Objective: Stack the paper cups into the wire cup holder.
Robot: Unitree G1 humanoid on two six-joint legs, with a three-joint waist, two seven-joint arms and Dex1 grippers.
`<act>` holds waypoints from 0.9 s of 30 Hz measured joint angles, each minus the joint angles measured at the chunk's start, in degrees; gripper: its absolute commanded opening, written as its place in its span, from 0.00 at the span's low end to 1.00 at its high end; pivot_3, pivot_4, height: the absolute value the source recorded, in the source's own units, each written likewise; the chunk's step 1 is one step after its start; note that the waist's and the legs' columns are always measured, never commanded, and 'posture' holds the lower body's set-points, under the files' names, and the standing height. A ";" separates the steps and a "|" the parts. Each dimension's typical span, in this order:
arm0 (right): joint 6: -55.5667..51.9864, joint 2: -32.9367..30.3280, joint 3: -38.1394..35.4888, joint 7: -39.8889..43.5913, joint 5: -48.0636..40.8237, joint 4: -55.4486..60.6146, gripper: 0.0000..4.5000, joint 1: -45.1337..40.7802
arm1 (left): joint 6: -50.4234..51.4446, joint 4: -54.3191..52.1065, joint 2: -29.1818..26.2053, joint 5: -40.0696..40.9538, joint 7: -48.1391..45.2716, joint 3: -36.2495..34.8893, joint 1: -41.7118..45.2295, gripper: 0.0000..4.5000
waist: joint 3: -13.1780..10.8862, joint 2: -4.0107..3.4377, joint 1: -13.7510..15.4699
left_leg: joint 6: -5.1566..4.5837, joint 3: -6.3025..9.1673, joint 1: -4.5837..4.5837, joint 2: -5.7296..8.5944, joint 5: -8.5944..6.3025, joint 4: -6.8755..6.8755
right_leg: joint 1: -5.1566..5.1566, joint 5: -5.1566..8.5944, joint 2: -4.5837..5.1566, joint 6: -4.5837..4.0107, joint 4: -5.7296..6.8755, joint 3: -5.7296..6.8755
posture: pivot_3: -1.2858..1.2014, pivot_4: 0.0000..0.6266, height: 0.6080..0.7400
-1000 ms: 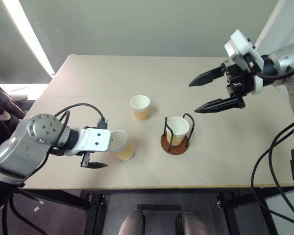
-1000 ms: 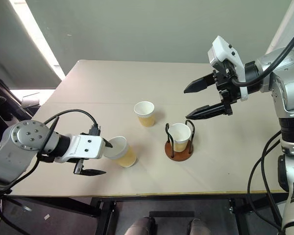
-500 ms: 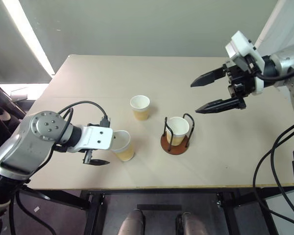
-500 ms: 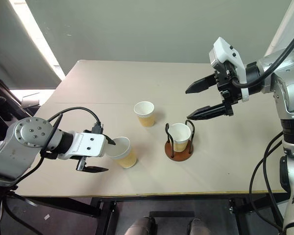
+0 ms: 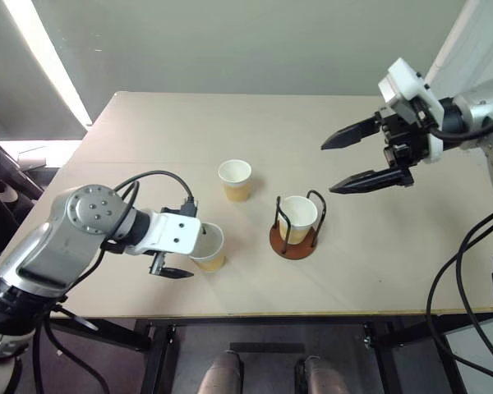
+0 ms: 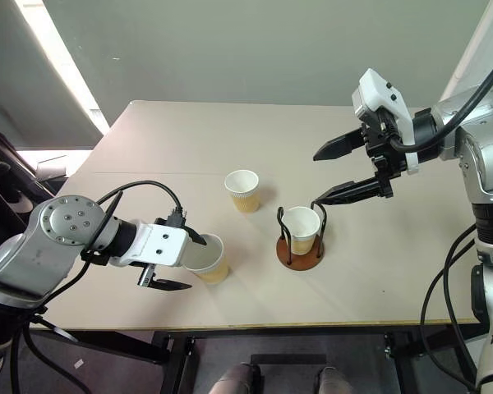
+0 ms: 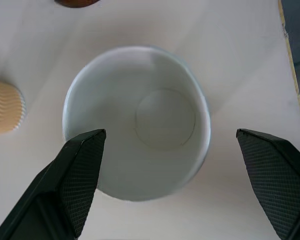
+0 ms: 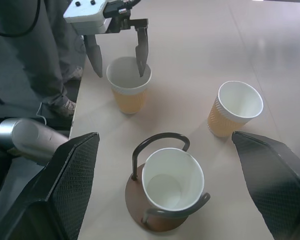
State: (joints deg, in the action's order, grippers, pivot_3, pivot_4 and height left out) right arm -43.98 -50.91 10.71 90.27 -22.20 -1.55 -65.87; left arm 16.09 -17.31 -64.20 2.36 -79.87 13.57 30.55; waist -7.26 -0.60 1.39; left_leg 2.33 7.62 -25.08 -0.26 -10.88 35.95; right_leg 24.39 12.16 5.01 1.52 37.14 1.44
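Note:
Three paper cups stand on the table. Nearest the front left is one cup (image 5: 208,246), upright between the fingers of my open left gripper (image 5: 189,253). In the left wrist view one fingertip (image 7: 90,145) overlaps that cup's (image 7: 155,125) rim while the other stays apart from it. A second cup (image 5: 297,215) sits inside the wire cup holder (image 5: 292,243). The third cup (image 5: 235,179) stands free, behind and to the left of the holder. My right gripper (image 5: 327,168) hangs open and empty in the air, above and to the right of the holder.
The table's front edge (image 5: 271,313) runs close to the left gripper's cup. In the right wrist view a person's trouser leg and shoe (image 8: 64,106) show beyond the table's left edge.
The front-left cup leaned toward my left gripper before and now stands upright. The left gripper has shifted slightly right around it. The right gripper has held still.

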 measured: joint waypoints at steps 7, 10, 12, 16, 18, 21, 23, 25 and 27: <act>-0.46 -2.99 0.00 1.88 -3.97 2.13 0.98 0.75 | -1.90 1.99 0.24 -0.38 -1.45 0.44 1.02 1.00 | 0.00 0.00 -0.02 | -0.01 -0.01 0.00 0.01 0.00 0.01 | -0.01 0.00 0.00 0.00 -0.01 0.00 | 0.52 0.24 1.00; -0.58 -3.25 0.00 1.93 -4.77 2.42 0.98 1.28 | -2.52 2.53 0.59 -0.44 -2.21 1.06 1.12 1.00 | 0.00 0.00 -0.04 | -0.02 -0.01 0.01 0.00 0.01 0.01 | -0.02 0.00 0.00 0.00 0.01 0.00 | 0.52 0.24 1.00; -0.58 -3.25 0.00 1.93 -4.84 2.54 0.99 1.50 | -2.91 3.01 1.05 -0.53 -2.54 1.28 1.46 0.92 | 0.00 0.00 -0.03 | -0.03 0.00 0.01 0.00 0.02 0.02 | -0.02 0.00 0.00 0.00 0.02 0.00 | 0.52 0.24 1.00; -0.58 -3.20 0.00 1.69 -4.84 2.83 0.99 1.67 | -4.67 4.29 2.16 -1.60 -2.74 2.04 2.11 0.64 | 0.00 0.01 -0.02 | -0.05 -0.01 0.01 0.01 0.01 0.03 | -0.03 0.00 0.00 0.00 0.01 0.00 | 0.52 0.24 1.00; -0.58 -3.14 0.00 1.40 -4.84 2.95 0.99 1.77 | -6.31 4.85 2.63 -1.79 -2.93 2.68 2.11 0.46 | 0.00 0.01 -0.02 | -0.06 0.00 0.00 0.00 0.01 0.03 | -0.02 0.00 0.00 0.00 0.01 0.00 | 0.52 0.24 1.00; -0.65 -3.15 0.00 1.18 -4.84 2.96 0.99 1.85 | -7.75 5.32 3.18 -2.05 -3.54 2.91 2.24 0.21 | 0.00 0.01 -0.02 | -0.07 -0.01 0.00 0.01 0.00 0.03 | -0.02 0.00 0.00 0.00 0.01 0.00 | 0.52 0.24 1.00; -0.84 -3.15 0.00 0.99 -4.85 3.07 0.99 2.10 | -8.32 5.58 3.85 -2.15 -3.78 2.93 2.95 0.04 | 0.01 0.02 0.01 | -0.07 0.00 0.00 0.01 0.01 0.03 | -0.03 0.00 0.00 0.00 0.01 0.00 | 0.52 0.24 1.00; -0.85 -3.12 -0.03 0.85 -4.87 3.26 0.99 2.61 | -8.42 6.26 4.16 -2.17 -4.07 2.96 3.96 0.02 | 0.01 0.02 0.00 | -0.08 -0.01 0.00 0.01 0.01 0.05 | -0.03 -0.01 0.00 0.01 0.02 0.00 | 0.52 0.24 1.00; -0.74 -3.03 -0.05 0.47 -4.96 3.72 0.99 3.62 | -8.13 6.80 4.65 -1.75 -5.18 2.97 5.89 0.02 | 0.03 0.06 0.03 | -0.08 0.00 0.00 0.01 0.01 0.05 | -0.04 -0.01 0.00 0.01 0.02 0.00 | 0.52 0.24 1.00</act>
State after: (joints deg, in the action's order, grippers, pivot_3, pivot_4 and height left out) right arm -44.72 -53.94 10.66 90.75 -27.16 2.17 -62.25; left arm 7.97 -10.51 -59.55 0.62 -85.05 16.53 36.44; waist -7.23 -0.55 1.43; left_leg 2.25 7.62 -25.08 -0.25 -10.87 36.00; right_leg 24.35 12.15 5.01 1.53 37.16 1.45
